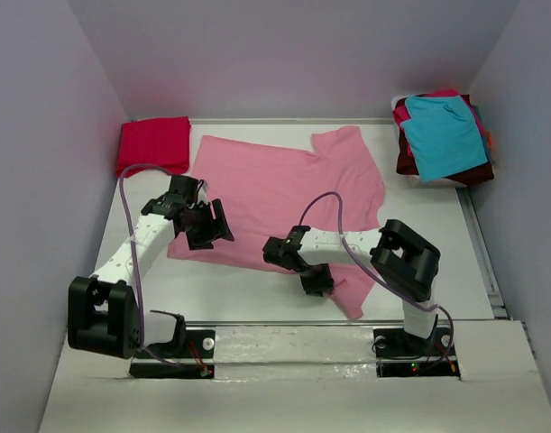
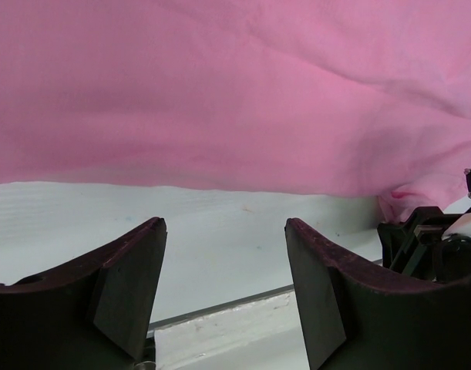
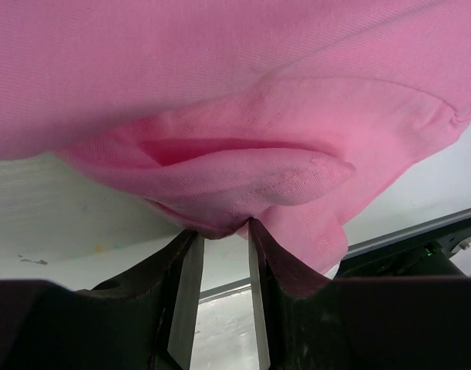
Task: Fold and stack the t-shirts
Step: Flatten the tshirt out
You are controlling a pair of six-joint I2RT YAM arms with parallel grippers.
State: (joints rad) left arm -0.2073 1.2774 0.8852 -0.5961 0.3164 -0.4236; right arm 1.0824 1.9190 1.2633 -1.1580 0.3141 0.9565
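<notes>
My right end effector [image 3: 220, 229] is closing on a bunched fold at the edge of the light pink t-shirt [image 3: 235, 85], and the rest of the shirt spreads out ahead of its fingertips. My left end effector [image 2: 223, 225] is released, jaws wide (nothing between them), over the worktop [image 2: 220, 204]. The same shirt's edge lies just ahead of it. The folded crimson t-shirt [image 1: 153, 144] lies nearer my left end effector than my right.

Wht table [image 1: 230, 290], lilac walls [image 1: 293, 54]

pink t-shirt [image 1: 275, 189] hem under right arm [image 1: 347, 244], stack [image 1: 408, 164] hidden beneath teal t-shirt [image 1: 445, 135]
</notes>
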